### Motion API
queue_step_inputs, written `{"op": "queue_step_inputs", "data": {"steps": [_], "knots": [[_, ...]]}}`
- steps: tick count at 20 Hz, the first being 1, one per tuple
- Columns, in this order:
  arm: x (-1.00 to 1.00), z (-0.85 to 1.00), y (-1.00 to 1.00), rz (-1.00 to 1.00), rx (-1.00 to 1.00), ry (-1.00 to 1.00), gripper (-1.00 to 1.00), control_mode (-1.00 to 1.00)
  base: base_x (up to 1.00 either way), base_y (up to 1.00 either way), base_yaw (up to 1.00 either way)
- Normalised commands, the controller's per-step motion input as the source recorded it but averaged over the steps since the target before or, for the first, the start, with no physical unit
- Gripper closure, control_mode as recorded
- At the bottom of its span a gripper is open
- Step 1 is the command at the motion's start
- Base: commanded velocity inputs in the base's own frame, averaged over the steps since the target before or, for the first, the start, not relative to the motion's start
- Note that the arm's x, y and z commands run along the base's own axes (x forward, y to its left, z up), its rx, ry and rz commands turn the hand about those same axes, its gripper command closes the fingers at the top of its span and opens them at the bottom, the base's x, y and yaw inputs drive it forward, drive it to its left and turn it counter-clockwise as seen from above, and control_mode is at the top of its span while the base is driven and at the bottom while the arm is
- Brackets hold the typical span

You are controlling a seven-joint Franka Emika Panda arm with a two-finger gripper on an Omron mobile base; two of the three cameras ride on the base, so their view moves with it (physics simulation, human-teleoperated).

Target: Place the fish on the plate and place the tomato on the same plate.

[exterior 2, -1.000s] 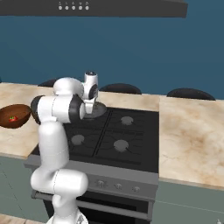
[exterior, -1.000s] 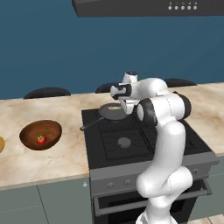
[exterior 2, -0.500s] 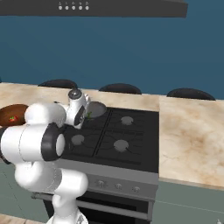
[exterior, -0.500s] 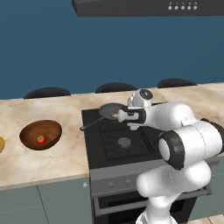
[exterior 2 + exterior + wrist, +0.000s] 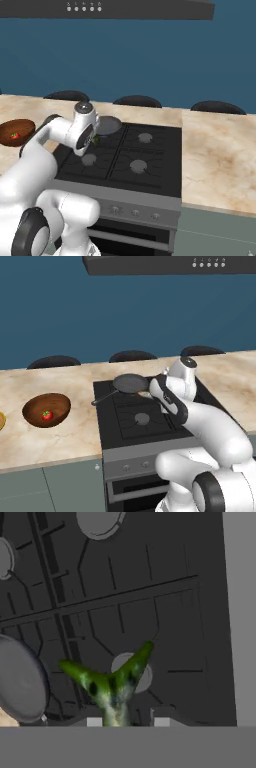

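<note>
The fish [image 5: 112,684] is seen in the hand view, where its forked green tail rises between the two finger tips of the tool [image 5: 127,722], which is clamped on it; the rest of its body is cut off at the bottom of that view. Below it lie the dark stove [image 5: 165,612] grates and burners, and the rim of the frying pan [image 5: 20,684] is seen at the left edge. In the right base view the fish is reduced to a small green fleck at the tool [image 5: 94,140], held over the stove's front left burner, and its shape cannot be made out there. In the left base view the tool is hidden behind the arm's own wrist. The tomato [image 5: 47,415] is shown in that view inside the wooden bowl [image 5: 35,404] on the tabletop [image 5: 60,441] left of the stove. At the far left edge a yellow sliver of the plate [image 5: 1,420] is cut off by the frame.
</note>
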Motion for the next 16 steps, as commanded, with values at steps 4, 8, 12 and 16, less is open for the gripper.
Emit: {"op": "queue_step_inputs", "data": {"steps": [4,8,12,16], "knots": [[-0.13,0.0,0.0,-0.02,0.0,0.18,1.0,-1.0,0.0,0.0,0.0],[0.0,0.01,0.0,-0.07,0.0,-0.01,1.0,-1.0,0.0,0.0,0.0],[-0.02,0.1,-0.19,0.0,0.02,-0.01,1.0,-1.0,0.0,0.0,0.0],[-0.13,0.13,-0.13,0.0,0.02,0.0,1.0,-1.0,0.0,0.0,0.0]]}}
